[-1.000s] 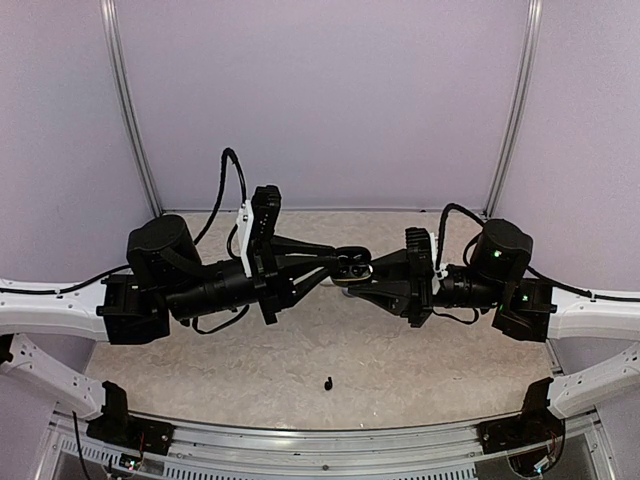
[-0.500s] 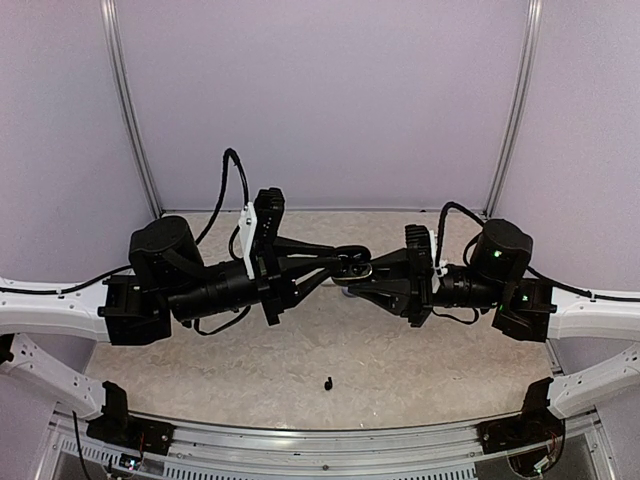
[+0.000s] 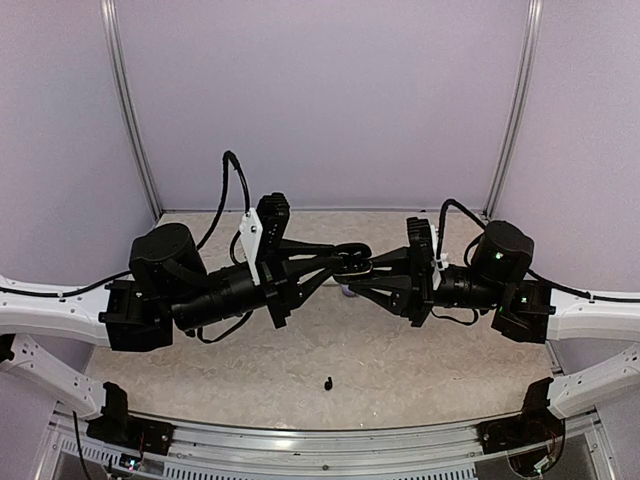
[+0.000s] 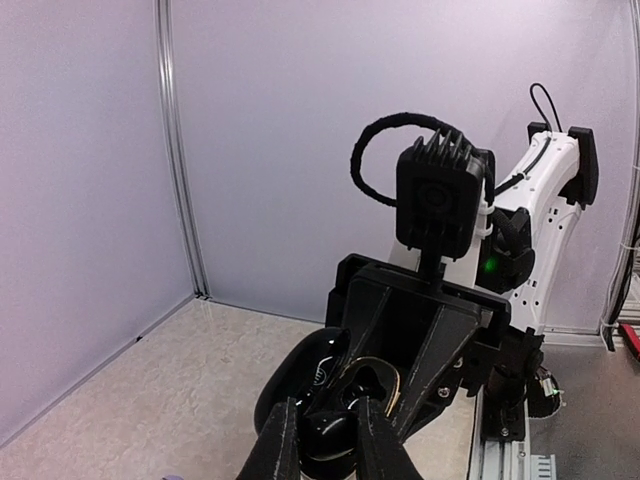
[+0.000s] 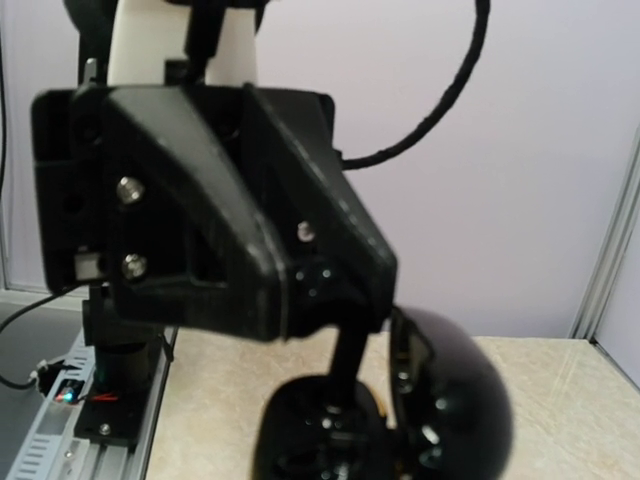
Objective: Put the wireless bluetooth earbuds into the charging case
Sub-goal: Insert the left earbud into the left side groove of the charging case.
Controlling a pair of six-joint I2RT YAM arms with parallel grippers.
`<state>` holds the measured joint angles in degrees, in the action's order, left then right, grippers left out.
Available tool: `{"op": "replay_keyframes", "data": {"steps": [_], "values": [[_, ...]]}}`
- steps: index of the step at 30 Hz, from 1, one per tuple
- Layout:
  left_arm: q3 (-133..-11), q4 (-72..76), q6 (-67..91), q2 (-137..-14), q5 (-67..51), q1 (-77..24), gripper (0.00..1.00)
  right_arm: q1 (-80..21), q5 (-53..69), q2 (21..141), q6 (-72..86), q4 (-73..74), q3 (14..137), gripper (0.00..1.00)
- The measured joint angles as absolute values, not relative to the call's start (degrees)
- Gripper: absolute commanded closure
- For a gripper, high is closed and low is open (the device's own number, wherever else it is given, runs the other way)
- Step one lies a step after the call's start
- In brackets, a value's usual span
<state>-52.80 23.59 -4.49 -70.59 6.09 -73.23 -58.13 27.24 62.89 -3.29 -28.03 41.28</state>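
While both arms reach toward each other above the table (image 3: pixel 250 370), the overhead view shows a black charging case (image 3: pixel 352 266) held aloft between them. The left gripper (image 3: pixel 340 262) comes at the case from its left and the right gripper (image 3: pixel 368 268) from its right, and both sets of tips converge on it. The right gripper's fingers are drawn in narrow around the case and carry it. One tiny black earbud (image 3: pixel 328 382) lies alone on the table, well nearer the arm bases than the case and apart from both grippers.

From the left wrist, the case's lid (image 4: pixel 292 372) stands open, and a thin yellowish rim shows in the case's mouth. The left gripper (image 4: pixel 325 455) is narrow. Its fingers (image 4: pixel 282 450) pinch a glossy black piece (image 4: pixel 325 438) at the mouth of the case. Whether that piece is an earbud or part of the case itself cannot be told. Beyond the case, the right gripper faces this camera, its fingers sloping in to the case's far side.

From the right wrist, the case's base (image 5: pixel 325 440) sits low in view with the domed lid (image 5: pixel 450 400) upright on its right. One slim finger (image 5: pixel 350 360) of the left gripper comes down from above onto the base. What lies inside the case is blurred and dark.
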Motion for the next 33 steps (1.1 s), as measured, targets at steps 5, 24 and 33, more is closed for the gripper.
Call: {"op": "replay_keyframes", "data": {"steps": [5, 24, 33], "values": [[-52.8, 23.8, -5.3, -71.0, 6.5, -73.4, 0.86, -58.1, 27.1, 62.9, -2.7, -28.1, 41.1, 1.00], [-52.5, 22.6, -5.7, -70.3, 4.6, -73.1, 0.87, -58.1, 28.1, 62.7, -2.7, -28.3, 40.6, 1.00], [-52.4, 19.4, -6.1, -68.3, -6.4, -69.1, 0.88, -58.1, 29.8, 62.7, -2.9, -28.6, 40.6, 1.00]]}}
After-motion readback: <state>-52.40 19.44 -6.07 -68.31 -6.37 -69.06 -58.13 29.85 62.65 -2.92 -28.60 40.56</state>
